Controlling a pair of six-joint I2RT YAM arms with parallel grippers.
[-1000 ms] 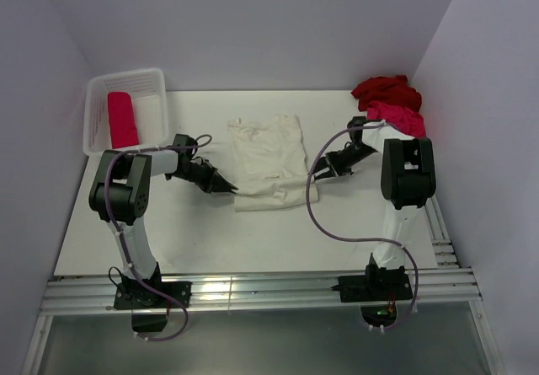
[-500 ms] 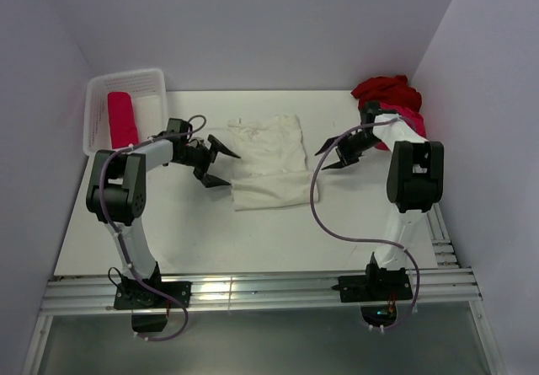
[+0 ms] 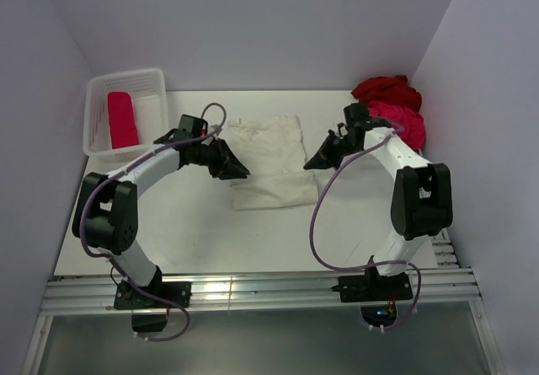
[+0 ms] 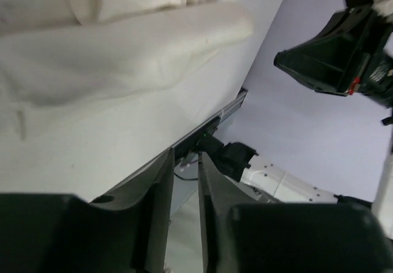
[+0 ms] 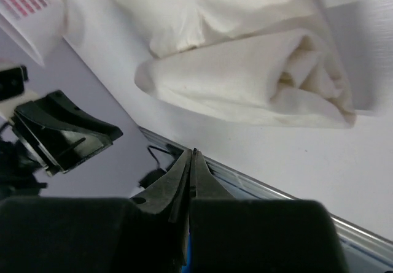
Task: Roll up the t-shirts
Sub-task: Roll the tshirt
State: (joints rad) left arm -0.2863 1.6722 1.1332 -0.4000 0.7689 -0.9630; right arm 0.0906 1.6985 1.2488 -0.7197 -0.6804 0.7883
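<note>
A cream-white t-shirt (image 3: 268, 158) lies at the table's centre, its near end rolled into a thick fold (image 3: 274, 194) (image 4: 123, 52) (image 5: 245, 76). My left gripper (image 3: 241, 172) (image 4: 185, 156) hovers at the shirt's left edge, jaws a narrow gap apart with nothing between them. My right gripper (image 3: 310, 163) (image 5: 193, 152) is at the shirt's right edge, shut on nothing. A dark red t-shirt (image 3: 386, 89) and a hot pink t-shirt (image 3: 401, 119) are heaped at the back right. A pink-red rolled t-shirt (image 3: 121, 120) lies in the basket.
The white mesh basket (image 3: 153, 80) stands at the back left. Purple walls close in the table on the left, back and right. A metal rail (image 3: 253, 291) runs along the near edge, with both arm bases on it.
The left arm rose from the shirt's left edge; its jaws opened wide, then narrowed. The right gripper shut and moved left toward the shirt's right edge.
</note>
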